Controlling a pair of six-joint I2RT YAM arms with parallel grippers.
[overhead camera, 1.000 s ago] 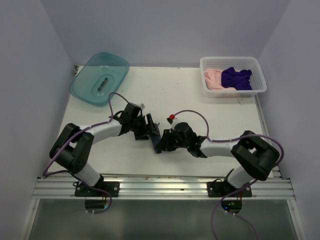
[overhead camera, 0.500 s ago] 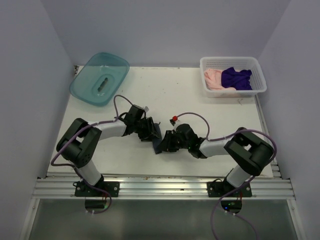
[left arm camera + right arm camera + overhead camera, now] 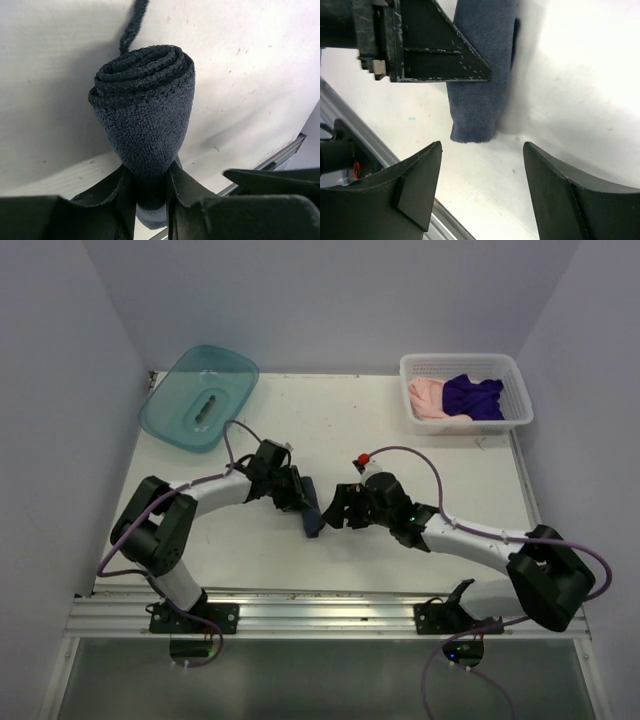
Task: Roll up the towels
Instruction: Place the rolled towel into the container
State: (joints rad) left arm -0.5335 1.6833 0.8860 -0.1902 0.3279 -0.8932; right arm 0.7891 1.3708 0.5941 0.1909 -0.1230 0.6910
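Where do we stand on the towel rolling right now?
Done: the slate-blue towel is rolled into a tight cylinder. In hand: the left end effector pinches it around the middle; the right end effector is open near it. Remaining: the purple towel and pink towel lie unrolled in the basket.

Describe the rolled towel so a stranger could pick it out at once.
Start on the white table, centrally, where the two arms meet. Pinched in the left claw lies the slate-blue towel, rolled into a short cylinder. The pink towel and purple towel sit crumpled in the far-right white basket.

No legible text (in any view)
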